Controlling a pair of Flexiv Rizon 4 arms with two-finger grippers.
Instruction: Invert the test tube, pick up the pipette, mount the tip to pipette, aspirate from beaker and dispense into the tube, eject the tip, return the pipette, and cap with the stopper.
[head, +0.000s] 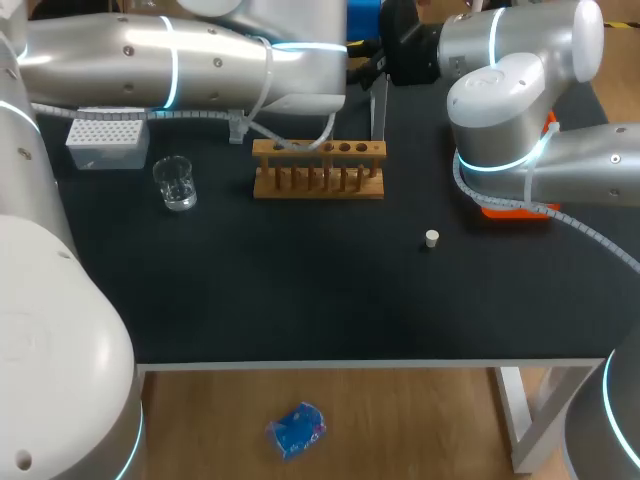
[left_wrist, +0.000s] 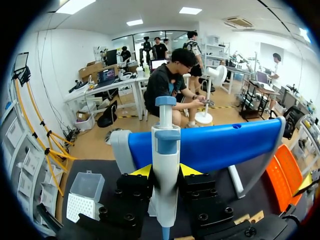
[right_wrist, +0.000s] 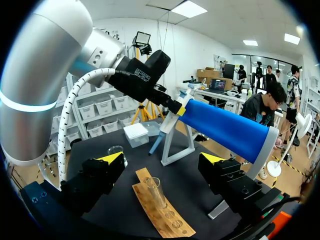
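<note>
Left wrist view: left jaws clamped on pipette (left_wrist: 165, 167) from both sides, blue stand (left_wrist: 215, 145) just behind them. Right jaws wide, empty; test tube (right_wrist: 155, 191) upright in rack (right_wrist: 165, 216) ahead, between them. Judged: tube turned, pipette return underway. To do: finish returning, capping. Stopper (head: 431, 238) lies loose on table (head: 300, 310).

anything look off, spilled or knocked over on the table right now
Nothing stands out. The test tube stands upright in the wooden rack, the beaker is upright with no spill around it, and the small white stopper sits alone on the table, apart from the rack.
</note>
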